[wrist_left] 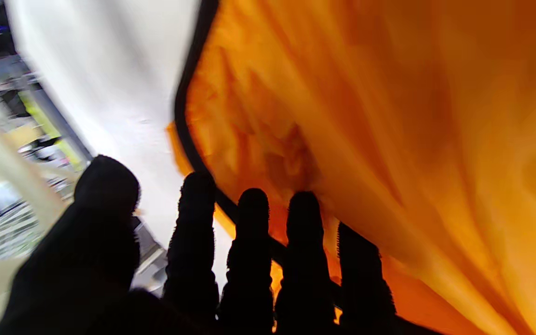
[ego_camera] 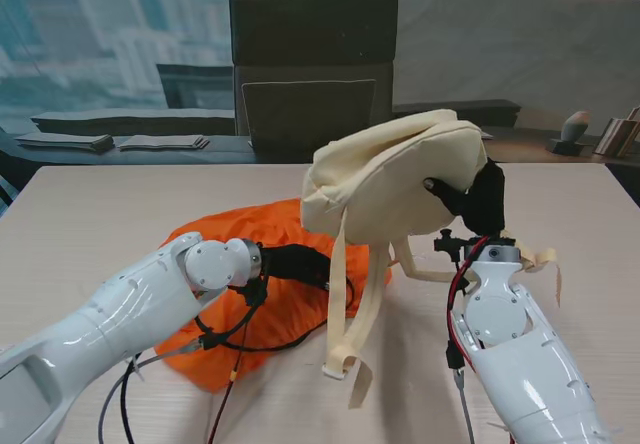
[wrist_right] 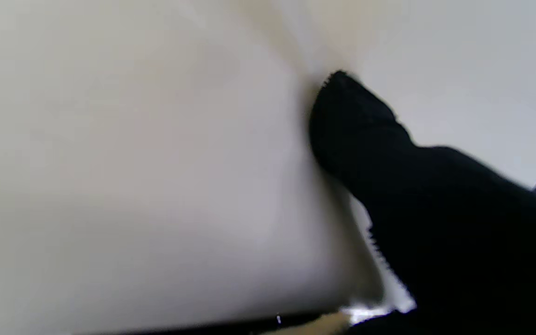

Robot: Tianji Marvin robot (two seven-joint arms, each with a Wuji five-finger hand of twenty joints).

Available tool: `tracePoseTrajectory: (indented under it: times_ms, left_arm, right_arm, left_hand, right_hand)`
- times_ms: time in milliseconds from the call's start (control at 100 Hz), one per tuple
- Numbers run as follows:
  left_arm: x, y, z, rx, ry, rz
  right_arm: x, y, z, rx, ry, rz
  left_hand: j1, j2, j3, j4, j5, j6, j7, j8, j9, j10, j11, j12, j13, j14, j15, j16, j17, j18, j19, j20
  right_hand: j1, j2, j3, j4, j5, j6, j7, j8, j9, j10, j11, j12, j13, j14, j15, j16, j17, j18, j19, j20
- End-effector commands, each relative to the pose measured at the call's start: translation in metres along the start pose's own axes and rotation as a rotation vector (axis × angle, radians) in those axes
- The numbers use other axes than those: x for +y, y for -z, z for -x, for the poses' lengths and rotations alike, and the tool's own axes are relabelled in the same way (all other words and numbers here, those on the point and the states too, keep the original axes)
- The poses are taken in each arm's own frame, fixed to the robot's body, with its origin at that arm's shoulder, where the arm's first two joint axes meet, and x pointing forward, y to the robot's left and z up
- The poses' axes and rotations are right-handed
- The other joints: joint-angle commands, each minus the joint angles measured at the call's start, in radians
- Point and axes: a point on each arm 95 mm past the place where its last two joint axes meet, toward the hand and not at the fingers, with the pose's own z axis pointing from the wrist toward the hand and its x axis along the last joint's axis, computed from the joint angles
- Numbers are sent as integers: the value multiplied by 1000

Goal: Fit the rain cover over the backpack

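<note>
Black fingers point(wrist_left: 249, 242) of our left hand point(ego_camera: 295, 262) are reaching into the orange rain cover point(ego_camera: 250, 254), apparently hooking its hem. Our right hand point(ego_camera: 478, 196) is gripping the backpack point(ego_camera: 395, 179), holding it raised beside the cover. Next, we need to stretch that hem over the backpack.

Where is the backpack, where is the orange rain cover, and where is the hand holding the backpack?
backpack point(ego_camera: 385, 179): stand view, on its cream front panel.
orange rain cover point(ego_camera: 255, 229): stand view, on the bunched fabric lying on the table.
right hand point(ego_camera: 475, 199): stand view, on the black glove gripping the backpack's side.
</note>
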Motion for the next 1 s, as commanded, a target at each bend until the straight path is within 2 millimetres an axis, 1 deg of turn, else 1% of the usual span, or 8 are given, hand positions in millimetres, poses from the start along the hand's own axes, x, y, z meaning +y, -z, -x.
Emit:
tracePoseTrajectory:
  times_ms: [0,190,350,470,590,730,840,990]
  left_arm:
    - [13,-15,-30,88,-4,40]
    - [1,23,-47,118,-68,-69]
    - [0,84,-17,-97,-375,-205]
    - [9,114,12,-255,-508,-331]
    - [25,130,37,-377,-630,-417]
    - [32,136,59,-463,-680,-492]
    - [35,141,63,-557,-673,-451]
    - [42,136,64,-588,-547,-266]
  right_arm:
    - [-1,1,-4,10,-19,-1]
    - [4,2,-5,21,-33,8]
    - [1,8,-9,1,-56,-9]
    - [-6,13,-12,-19,-60,-41]
    - [-14,19,-15,-51,-80,-73]
    - [-19,24,-20,-68,-98,-105]
    - [-19,27,-24,-68,-111,-120]
    - [-19,27,-30,-80,-144,-129]
  left_hand:
    - [4,23,17,35,-41,-26,15,0,-33,-22,5,-18,-23,-6,-26,-29,0,-31,34,20]
    - [45,-18,28,15,26,-59,104,49,48,-21,38,-10,48,16,22,-16,23,-9,52,29]
    - [126,-103,-52,30,66,-141,326,210,164,-43,108,59,153,33,124,67,79,5,125,68]
    - [-61,-140,185,21,-55,-65,164,208,12,-31,76,61,31,27,82,68,29,-7,95,56]
    - [-113,-150,118,15,-370,-9,-101,4,-353,-12,-61,-30,-286,-5,-69,-26,-103,-37,-39,-14]
    - [-102,-130,18,22,-379,-19,-386,-223,-403,-4,-224,-102,-355,-28,-207,-113,-127,-30,-191,-99]
    - [-98,-87,-121,29,-380,-76,-425,-192,-413,26,-247,-89,-370,25,-240,-97,-131,37,-392,-176]
    - [-65,-63,-240,40,-380,-94,-352,-117,-408,21,-227,-83,-369,18,-233,-93,-141,58,-481,-133]
  right_hand:
    - [116,119,158,40,70,-181,84,55,24,-5,63,8,50,-64,40,-2,-7,-23,9,3]
    - [114,121,155,41,65,-187,86,55,20,-10,64,6,47,-68,39,-5,-8,-25,9,2]
    - [114,120,154,41,63,-187,87,55,19,-10,65,4,47,-69,39,-7,-8,-25,9,0]
    - [111,122,154,40,63,-189,88,54,19,-13,66,3,47,-71,39,-8,-7,-26,9,-1]
    - [115,122,152,41,62,-187,89,53,19,-10,66,1,45,-68,38,-9,-8,-26,8,-2]
    - [114,123,149,41,60,-188,89,52,16,-12,67,1,42,-69,38,-10,-9,-24,7,-4]
    - [112,125,148,41,57,-193,89,53,14,-17,67,0,40,-72,37,-11,-9,-25,7,-5]
    - [114,124,145,41,55,-196,91,54,10,-22,64,-5,35,-74,29,-16,-11,-33,4,-7]
